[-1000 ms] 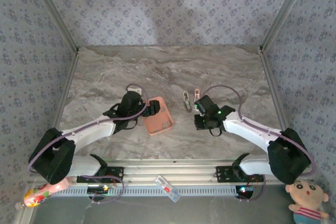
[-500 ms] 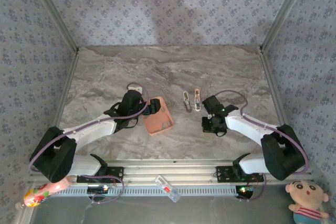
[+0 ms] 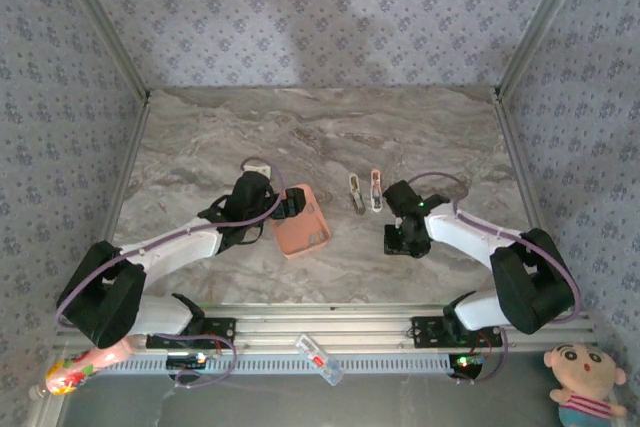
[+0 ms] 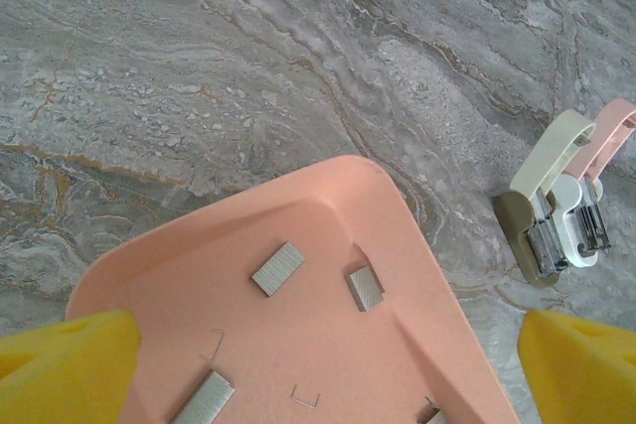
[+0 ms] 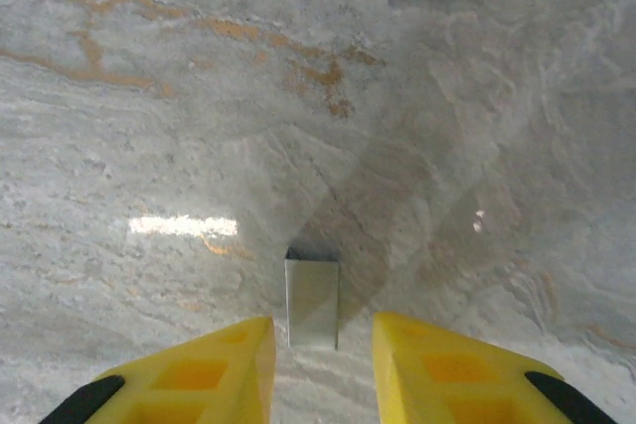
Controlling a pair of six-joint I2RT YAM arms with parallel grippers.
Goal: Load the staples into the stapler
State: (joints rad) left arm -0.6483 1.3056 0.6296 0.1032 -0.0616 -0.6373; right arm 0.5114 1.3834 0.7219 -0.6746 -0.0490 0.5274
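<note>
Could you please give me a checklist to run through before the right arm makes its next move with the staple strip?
1. Right gripper jaws parted either side of the staple strip: ok.
2. Strip lying flat on the table, not clamped: ok, a gap shows on its right.
3. Stapler open, metal channel exposed: ok.
4. Left gripper open above the pink tray, apart from the stapler: ok.
5. Spare strips in the tray: ok.
6. Strip lined up with the stapler's channel: cannot tell.
</note>
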